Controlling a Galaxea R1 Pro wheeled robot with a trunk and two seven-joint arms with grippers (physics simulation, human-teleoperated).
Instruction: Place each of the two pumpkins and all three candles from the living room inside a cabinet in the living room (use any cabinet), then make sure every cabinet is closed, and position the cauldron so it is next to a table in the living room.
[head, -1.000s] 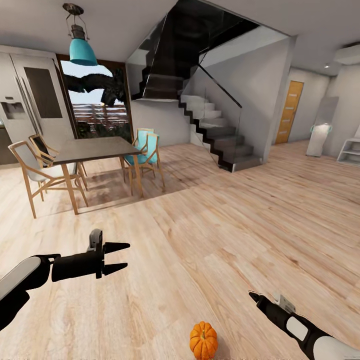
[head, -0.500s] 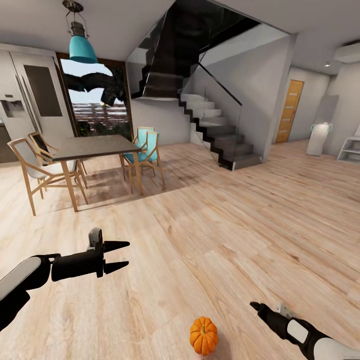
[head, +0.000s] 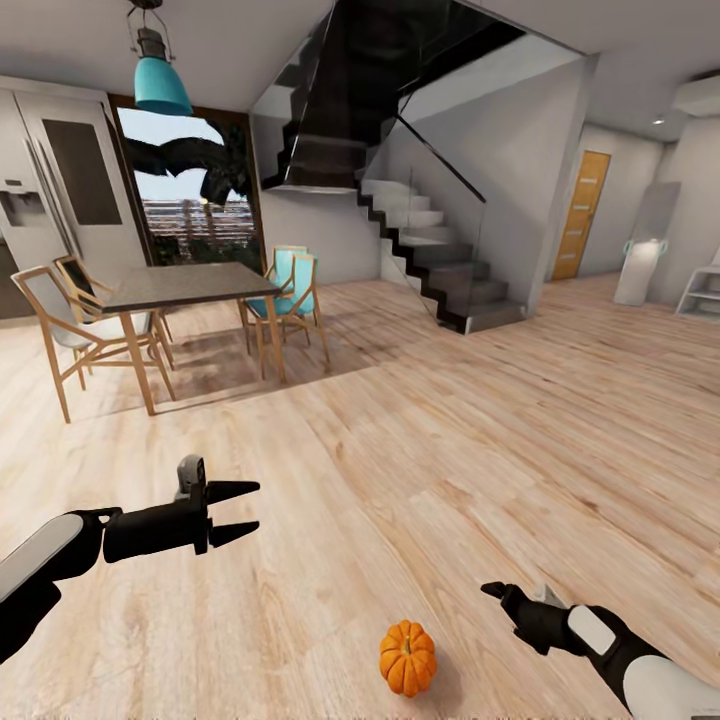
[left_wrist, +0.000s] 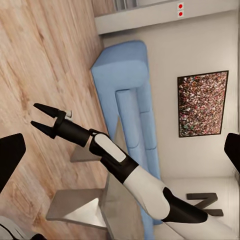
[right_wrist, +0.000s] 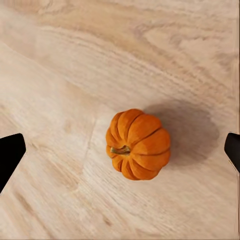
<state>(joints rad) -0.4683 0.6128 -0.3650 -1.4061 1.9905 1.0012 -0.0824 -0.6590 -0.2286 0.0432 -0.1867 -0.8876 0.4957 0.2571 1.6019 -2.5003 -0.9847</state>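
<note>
One pumpkin (head: 407, 657) sits on the bare wood floor (head: 450, 450) in front of the robot, upright or nearly so, its stem stub showing from the right wrist view. The right pincer (head: 497, 592) is the nearer one: in the head view it hangs just beside the pumpkin on the robot's right, slightly farther out, not touching it. The right wrist view looks straight down on the pumpkin, which lies midway between the two black fingertips, so that pincer is spread wide and lined up over it. The pumpkin is round with no long axis, so any closing direction should serve; a descent looks like what the grasp calls for. The left pincer (head: 245, 510) is spread too, empty, held well apart to the robot's left. Counted: one pumpkin, one dining desk (head: 185, 287) with four chairs, one staircase (head: 430, 255), one blue sofa (left_wrist: 127, 125)
</note>
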